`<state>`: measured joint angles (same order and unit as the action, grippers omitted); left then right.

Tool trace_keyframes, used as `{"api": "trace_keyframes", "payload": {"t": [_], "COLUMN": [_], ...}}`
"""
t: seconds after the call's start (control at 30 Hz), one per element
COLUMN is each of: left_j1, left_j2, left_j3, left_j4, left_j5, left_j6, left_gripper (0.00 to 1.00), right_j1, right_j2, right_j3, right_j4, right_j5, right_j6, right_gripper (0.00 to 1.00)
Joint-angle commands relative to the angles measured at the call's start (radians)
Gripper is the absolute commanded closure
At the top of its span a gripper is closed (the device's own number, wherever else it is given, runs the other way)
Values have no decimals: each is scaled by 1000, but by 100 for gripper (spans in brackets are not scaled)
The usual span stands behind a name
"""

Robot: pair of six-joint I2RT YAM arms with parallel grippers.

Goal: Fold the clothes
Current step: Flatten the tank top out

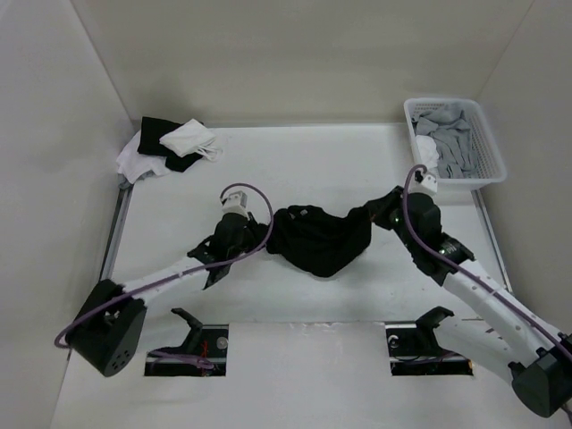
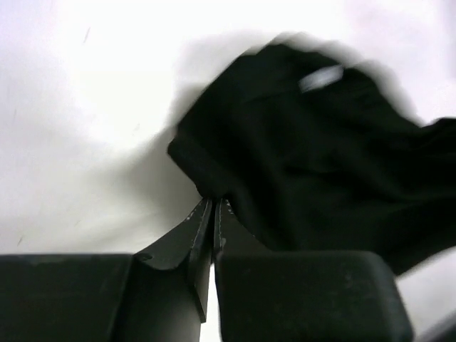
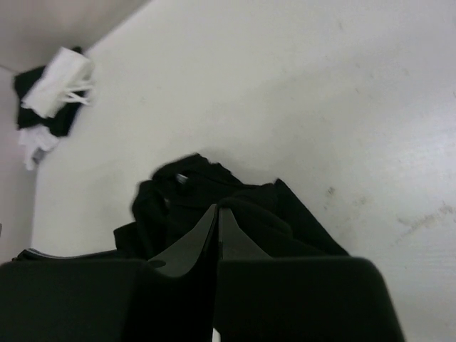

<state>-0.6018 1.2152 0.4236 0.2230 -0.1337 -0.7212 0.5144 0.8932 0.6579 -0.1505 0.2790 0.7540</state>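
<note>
Plain black garment [image 1: 317, 239], crumpled, slung in a sagging bunch mid-bench [image 1: 340, 161] between both hands. Left hand [image 2: 212, 203] pinched together on its left edge, right hand [image 3: 217, 210] clamped on its right edge.

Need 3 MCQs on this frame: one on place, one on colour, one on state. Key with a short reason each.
1. The basket sits at the table's
A. far right corner
B. far left corner
C. near edge, between the arm bases

2. The garment in the middle of the table is
A. grey
B. black
C. white

3. The left gripper is
A. wide open above bare table
B. out of every view
C. shut on the garment's edge

Key:
1 A, the top view shows it at the back right.
2 B, it is black in all three views.
3 C, the left wrist view shows the fingers pinched together on the fabric.
</note>
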Motion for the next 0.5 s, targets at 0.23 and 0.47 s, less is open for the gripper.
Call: {"api": "trace_keyframes", "payload": {"t": [0.23, 0.47], "left_j1": [32, 87], "left_j2": [-586, -784], "left_j3": [398, 621], "left_j4": [-275, -405], "left_j5": [-107, -276], "left_j6": [12, 189], "left_gripper": [100, 99], "right_j1": [193, 475], "right_j2": [-123, -198], "right_j3": [595, 807], "right_j4": [-141, -221], "right_j5": [19, 107], "right_j6": [-177, -192], "right_gripper": [98, 98]}}
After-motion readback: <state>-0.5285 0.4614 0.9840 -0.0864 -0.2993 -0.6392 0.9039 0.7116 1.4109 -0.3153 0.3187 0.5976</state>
